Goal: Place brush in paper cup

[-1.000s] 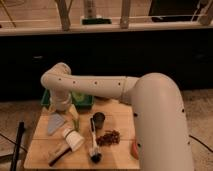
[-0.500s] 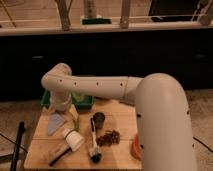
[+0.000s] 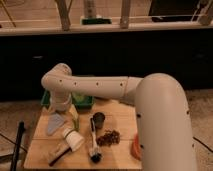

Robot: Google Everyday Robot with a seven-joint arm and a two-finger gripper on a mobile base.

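Note:
The brush [image 3: 93,141] lies on the wooden table [image 3: 120,112], its white handle pointing away and its dark bristle head nearest the front edge. A white paper cup [image 3: 74,140] lies on its side just left of the brush. A small dark cup [image 3: 99,119] stands upright at the far end of the brush handle. My gripper [image 3: 62,106] hangs from the white arm over the table's back left, above and left of both cups and apart from the brush.
A green tray [image 3: 84,101] sits at the table's back left. A pale folded cloth [image 3: 55,123] and a dark-handled tool [image 3: 57,156] lie at the left. A loose pile of small brown pieces and an orange object [image 3: 135,148] lie at the right, by my arm.

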